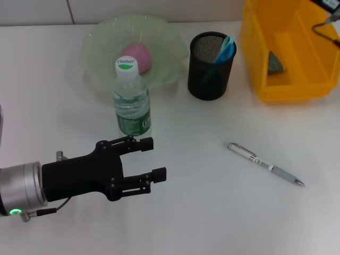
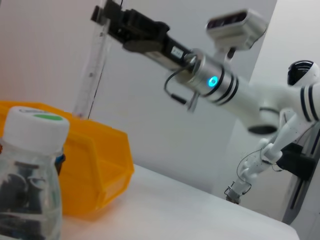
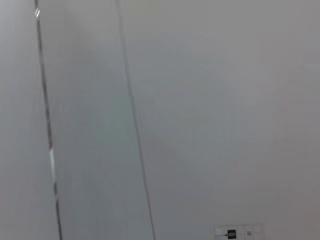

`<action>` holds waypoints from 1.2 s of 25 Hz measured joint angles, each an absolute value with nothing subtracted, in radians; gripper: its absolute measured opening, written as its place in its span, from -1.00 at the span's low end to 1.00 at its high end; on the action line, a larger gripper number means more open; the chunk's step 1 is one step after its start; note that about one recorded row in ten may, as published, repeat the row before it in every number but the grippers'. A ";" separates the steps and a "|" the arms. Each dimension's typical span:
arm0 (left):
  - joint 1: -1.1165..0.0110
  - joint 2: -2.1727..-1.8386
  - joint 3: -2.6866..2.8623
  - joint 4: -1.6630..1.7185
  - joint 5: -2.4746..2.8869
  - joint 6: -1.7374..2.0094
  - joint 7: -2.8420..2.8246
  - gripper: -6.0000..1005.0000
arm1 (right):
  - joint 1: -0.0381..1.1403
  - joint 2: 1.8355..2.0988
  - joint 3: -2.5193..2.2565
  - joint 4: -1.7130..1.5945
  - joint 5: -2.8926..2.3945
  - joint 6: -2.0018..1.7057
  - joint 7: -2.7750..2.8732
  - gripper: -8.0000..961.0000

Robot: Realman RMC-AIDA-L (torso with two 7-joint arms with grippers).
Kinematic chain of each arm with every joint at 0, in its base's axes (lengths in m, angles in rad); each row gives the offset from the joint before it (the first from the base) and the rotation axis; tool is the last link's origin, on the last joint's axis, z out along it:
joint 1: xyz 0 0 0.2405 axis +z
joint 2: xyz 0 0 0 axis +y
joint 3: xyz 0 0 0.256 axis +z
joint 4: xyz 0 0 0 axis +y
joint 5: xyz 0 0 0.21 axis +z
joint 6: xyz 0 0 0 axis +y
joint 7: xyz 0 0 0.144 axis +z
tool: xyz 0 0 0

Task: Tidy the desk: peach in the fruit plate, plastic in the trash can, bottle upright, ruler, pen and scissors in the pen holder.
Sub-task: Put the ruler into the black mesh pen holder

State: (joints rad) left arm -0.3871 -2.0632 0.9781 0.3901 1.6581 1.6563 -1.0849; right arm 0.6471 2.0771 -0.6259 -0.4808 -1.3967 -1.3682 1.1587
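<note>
The bottle (image 1: 131,98) stands upright with a white cap in front of the green fruit plate (image 1: 101,37), which holds the pink peach (image 1: 139,57). My left gripper (image 1: 153,158) is open just in front of the bottle, nothing between its fingers. Blue scissors (image 1: 227,49) stick out of the black mesh pen holder (image 1: 209,74). The pen (image 1: 264,163) lies on the table to the right. A piece of plastic (image 1: 275,62) lies in the yellow trash can (image 1: 289,87). In the left wrist view my right gripper (image 2: 107,15) hangs high above the can, shut on the clear ruler (image 2: 92,70).
The bottle (image 2: 30,175) fills the near side of the left wrist view, with the yellow trash can (image 2: 105,165) behind it. Only a cable and a bit of my right arm (image 1: 330,18) show in the head view's top right corner. White table surrounds the pen.
</note>
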 joint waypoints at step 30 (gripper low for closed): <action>-0.365 -2.066 0.988 0.374 1.661 1.698 -1.027 0.54 | 0.810 2.088 -0.643 -0.096 -1.259 -1.226 0.795 0.04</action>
